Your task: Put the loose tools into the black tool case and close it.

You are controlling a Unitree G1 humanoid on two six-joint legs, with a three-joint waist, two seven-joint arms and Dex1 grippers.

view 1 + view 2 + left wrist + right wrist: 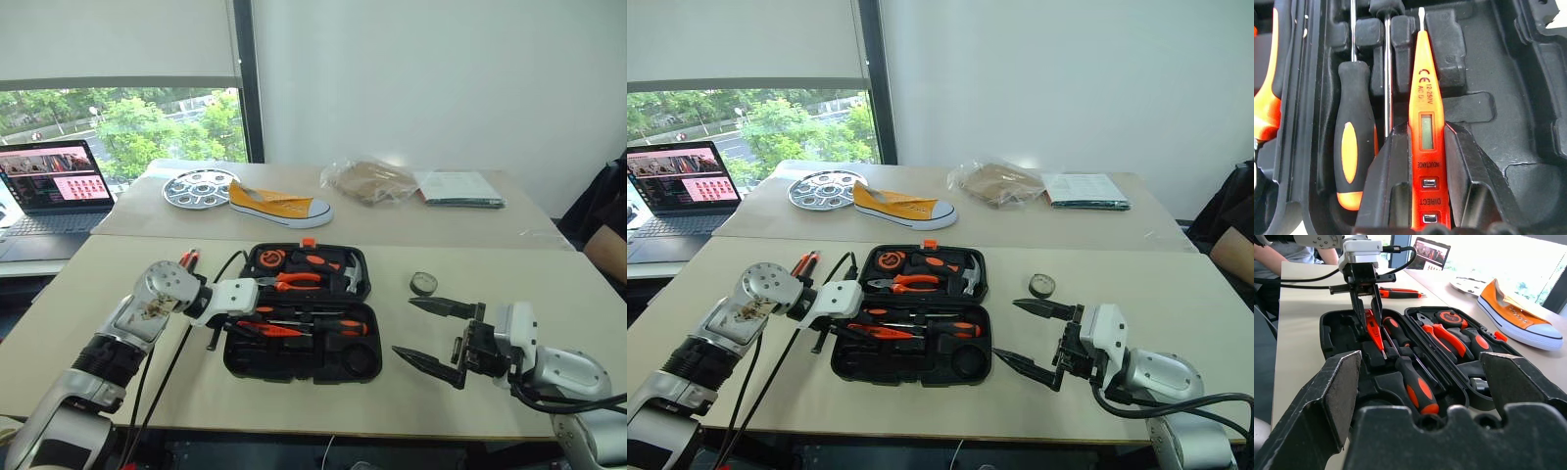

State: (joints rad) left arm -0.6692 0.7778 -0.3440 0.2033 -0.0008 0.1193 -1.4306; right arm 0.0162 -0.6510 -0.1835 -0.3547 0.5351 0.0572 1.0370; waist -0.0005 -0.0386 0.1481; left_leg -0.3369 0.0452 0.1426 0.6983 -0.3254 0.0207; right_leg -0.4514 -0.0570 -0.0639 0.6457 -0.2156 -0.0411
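On the pale tabletop in front of the robot lies the black plastic tool case, open flat, with shaped slots inside. The left gripper reaches down into the near half of the case. Its two black fingers pinch a slim orange tester tool with a little window and a metal tip. The tool lies about flat at its slot, next to two screwdrivers with orange-and-black handles that already lie in the case.

The far half of the case holds orange-handled pliers and a hammer. A small orange latch sits at the far edge. The right gripper waits beside the case with its fingers spread wide and nothing in them. A small dark tape roll sits on the table near it, and one orange-and-black tool lies on the table past the left arm.

What could go wrong? The slim tool may not line up with its slot. If the fingers let go while it is tilted, it could land crooked on top of a screwdriver. Then the lid might not shut flat. The fingers might also bump the screwdrivers and knock them out of place. The tape roll could roll away if it is nudged.
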